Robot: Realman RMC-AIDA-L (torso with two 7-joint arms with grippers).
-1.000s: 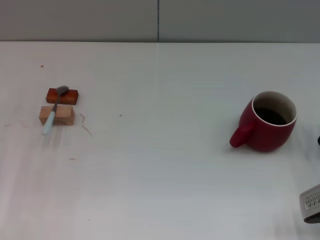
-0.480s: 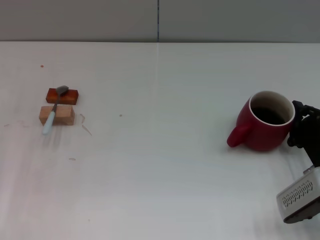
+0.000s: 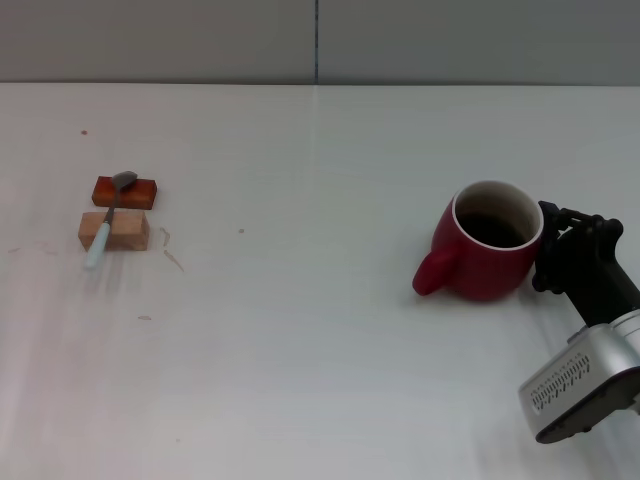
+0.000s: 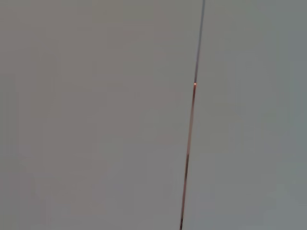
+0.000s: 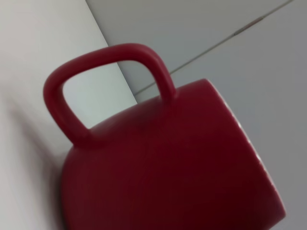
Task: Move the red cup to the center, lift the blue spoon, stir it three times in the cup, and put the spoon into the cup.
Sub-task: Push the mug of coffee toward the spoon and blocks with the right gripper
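Bench (image 3: 320, 400) bare and white across the near stretch, faint scuffs on the left. Right arm's silver housing low at the near right corner; its black right tool (image 3: 560, 255) reaches up from there and presses against the right side of the red cup (image 3: 487, 250). Cannot tell from here whether the tool's fingers are spread or closed; they sit against the cup wall, not visibly around it. Cup upright, right of middle, handle pointing left and slightly toward me, cream rim, dark inside. Right wrist view is filled by the cup's red wall and handle loop (image 5: 110, 91).

Open bench between cup and the left group, nothing standing in that gap. Far left: tan block (image 3: 114, 230) nearer, orange-red block (image 3: 126, 191) just behind it. Blue spoon (image 3: 108, 221) lies propped across both, silver bowl on the orange-red block, pale handle sloping down toward the bench.

Grey wall behind, one vertical seam. Left tool not seen.
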